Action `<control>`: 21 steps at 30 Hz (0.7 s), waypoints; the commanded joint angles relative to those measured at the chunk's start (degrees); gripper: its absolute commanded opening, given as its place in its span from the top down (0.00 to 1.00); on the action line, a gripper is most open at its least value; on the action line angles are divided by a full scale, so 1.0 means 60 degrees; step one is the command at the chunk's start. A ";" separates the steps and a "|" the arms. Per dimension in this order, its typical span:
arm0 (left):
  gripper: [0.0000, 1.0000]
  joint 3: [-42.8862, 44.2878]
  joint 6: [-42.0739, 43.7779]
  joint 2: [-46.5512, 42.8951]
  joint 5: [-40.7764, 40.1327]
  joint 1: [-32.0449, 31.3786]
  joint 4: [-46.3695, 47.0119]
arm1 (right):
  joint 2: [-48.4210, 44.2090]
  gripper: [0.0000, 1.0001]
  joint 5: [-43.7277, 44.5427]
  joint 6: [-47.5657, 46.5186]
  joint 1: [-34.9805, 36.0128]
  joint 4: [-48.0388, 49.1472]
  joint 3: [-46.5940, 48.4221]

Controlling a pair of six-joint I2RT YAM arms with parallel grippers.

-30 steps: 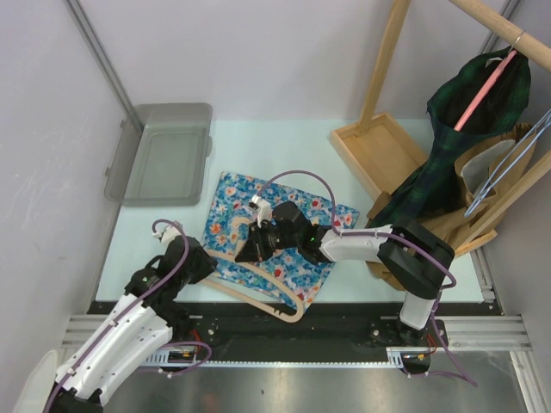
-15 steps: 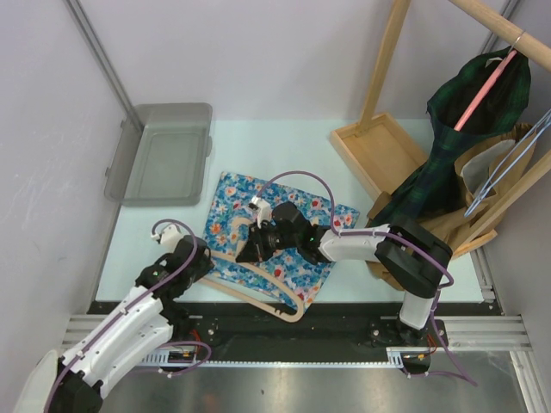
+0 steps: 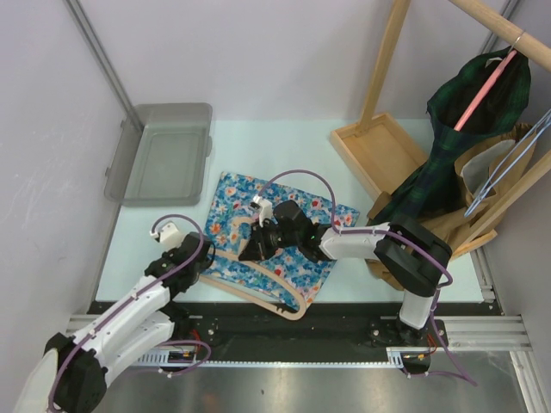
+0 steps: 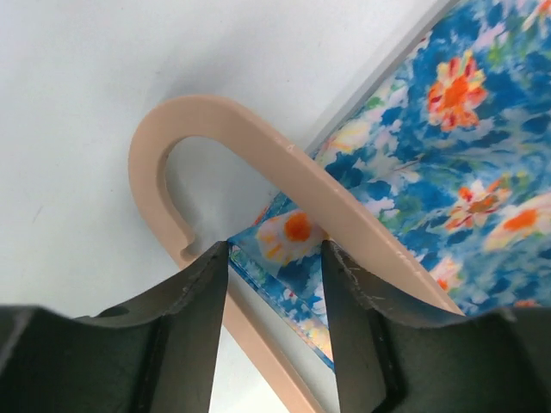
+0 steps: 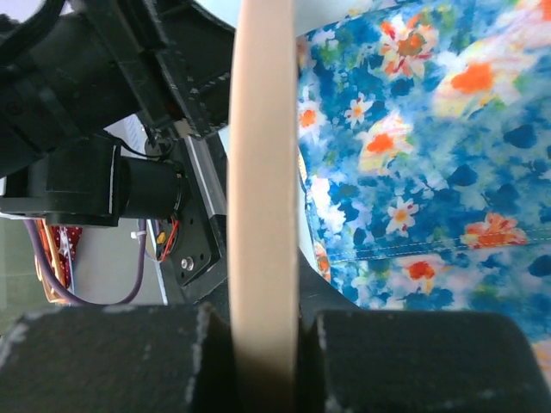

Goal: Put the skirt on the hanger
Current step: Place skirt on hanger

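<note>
The skirt (image 3: 284,245), blue with orange and white flowers, lies flat on the table. The hanger (image 3: 258,295), pale beige wood, lies along the skirt's near-left edge. My right gripper (image 3: 250,250) is shut on a hanger bar (image 5: 263,172), which runs up between the fingers (image 5: 112,361); the skirt (image 5: 430,129) shows beside it. My left gripper (image 3: 203,259) stands open at the skirt's near-left corner. In the left wrist view that corner (image 4: 288,237) lies between the spread fingers (image 4: 202,327), under the hanger's curved end (image 4: 172,142).
A grey lidded bin (image 3: 164,153) sits at the back left. A wooden rack (image 3: 383,151) stands at the right, with a dark green plaid garment (image 3: 469,129) on a pink hanger and wire hangers (image 3: 508,168) hanging beside it.
My left arm has swung in toward the skirt's near-left corner and its jaws have opened wider. The right gripper keeps its hold on the hanger, which has barely shifted.
</note>
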 commanded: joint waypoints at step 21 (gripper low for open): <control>1.00 0.0619 0.0513 -0.0390 0.0120 0.0127 0.1520 | 0.0005 1.00 -0.0766 0.0009 -0.0682 0.0070 0.0172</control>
